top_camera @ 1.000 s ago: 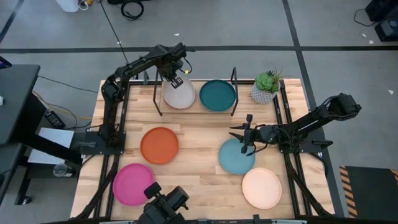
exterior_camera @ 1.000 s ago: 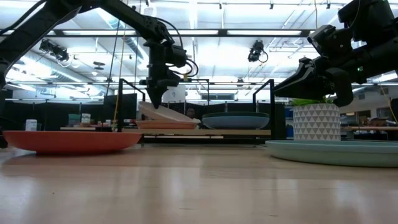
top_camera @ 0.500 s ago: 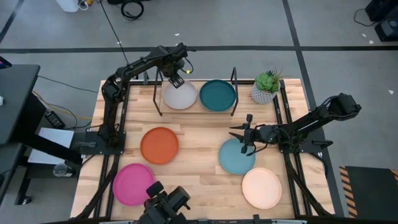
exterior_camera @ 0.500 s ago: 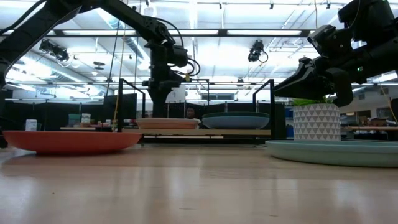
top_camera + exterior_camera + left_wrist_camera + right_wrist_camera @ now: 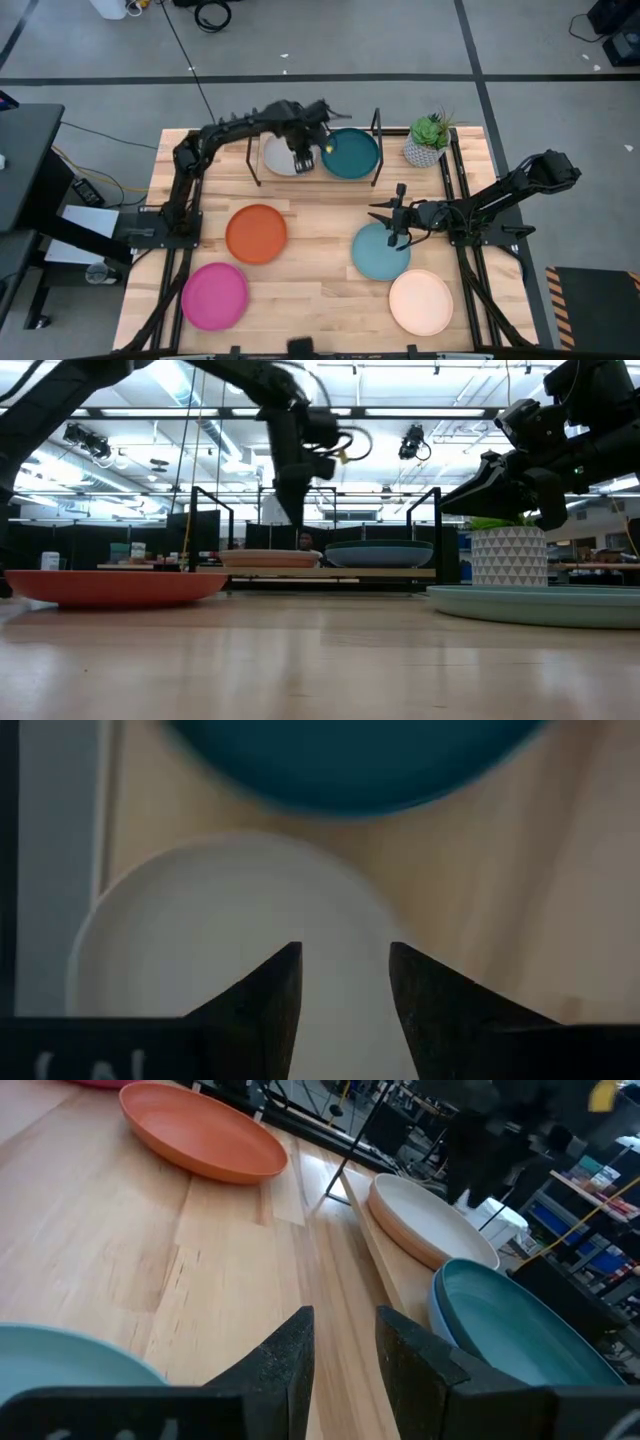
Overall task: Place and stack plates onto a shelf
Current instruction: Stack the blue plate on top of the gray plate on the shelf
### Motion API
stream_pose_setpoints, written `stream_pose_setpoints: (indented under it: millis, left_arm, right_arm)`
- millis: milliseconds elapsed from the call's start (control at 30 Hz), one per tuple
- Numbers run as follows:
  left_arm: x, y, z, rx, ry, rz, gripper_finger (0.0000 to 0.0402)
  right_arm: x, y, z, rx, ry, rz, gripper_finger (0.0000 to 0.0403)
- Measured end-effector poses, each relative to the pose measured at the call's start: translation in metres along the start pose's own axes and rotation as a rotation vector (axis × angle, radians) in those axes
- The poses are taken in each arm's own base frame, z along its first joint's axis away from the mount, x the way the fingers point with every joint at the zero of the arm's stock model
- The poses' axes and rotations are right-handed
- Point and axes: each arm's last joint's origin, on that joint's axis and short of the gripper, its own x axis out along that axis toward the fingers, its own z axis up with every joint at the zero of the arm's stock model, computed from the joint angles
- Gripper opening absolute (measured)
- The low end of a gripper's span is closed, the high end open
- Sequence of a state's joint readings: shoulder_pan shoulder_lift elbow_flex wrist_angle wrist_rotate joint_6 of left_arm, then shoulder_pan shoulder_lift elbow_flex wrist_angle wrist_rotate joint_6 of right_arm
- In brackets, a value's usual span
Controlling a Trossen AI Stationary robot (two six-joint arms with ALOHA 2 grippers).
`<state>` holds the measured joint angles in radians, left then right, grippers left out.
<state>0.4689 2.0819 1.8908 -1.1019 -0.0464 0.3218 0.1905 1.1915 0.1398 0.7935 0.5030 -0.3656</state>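
Two stacks of plates sat on the shelf [image 5: 315, 178] under my left gripper [image 5: 307, 160]: grey plate [image 5: 280, 155] directly below its empty, narrowly parted fingers, dark teal plate [image 5: 352, 153] beside. My right gripper [image 5: 398, 222] hovered over the light blue plate [image 5: 378, 255], fingers slightly apart, holding nothing.

Bright overhead lights; left wrist view blurred

Grey floor [image 5: 400, 40] is seen on three sides of the light wood bench [image 5: 320, 250], crossed by dark seam lines. A black desk [image 5: 25, 170] stands just beside the bench. Black cables [image 5: 212, 14] lie well beyond the bench. Long ceiling light strips [image 5: 420, 412] run over dark racks behind the bench.
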Motion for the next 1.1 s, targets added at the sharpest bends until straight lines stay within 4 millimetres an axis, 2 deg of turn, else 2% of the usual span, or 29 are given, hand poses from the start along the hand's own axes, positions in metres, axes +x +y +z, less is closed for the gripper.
stream_pose_setpoints:
  millis: [233, 433, 600, 833, 1100]
  left_arm:
    - [-0.006, -0.075, 0.023, 0.187, -0.073, -0.033, 0.0160]
    - [-0.012, -0.124, 0.032, 0.310, -0.134, -0.053, 0.0160]
    - [-0.013, -0.158, 0.041, 0.374, -0.224, -0.063, 0.0160]
    - [0.004, -0.202, 0.048, 0.506, -0.272, -0.080, 0.0160]
    - [0.029, -0.240, 0.046, 0.606, -0.253, -0.106, 0.0160]
  right_arm:
    - [0.000, 0.000, 0.001, 0.000, -0.006, -0.002, 0.0115]
    - [0.000, 0.000, 0.001, 0.000, -0.006, -0.002, 0.0115]
    - [0.000, -0.001, 0.001, 0.004, -0.014, -0.005, 0.0115]
    - [0.000, -0.001, 0.001, -0.004, -0.007, -0.016, 0.0115]
    - [-0.001, -0.009, 0.002, 0.019, 0.049, -0.237, 0.0115]
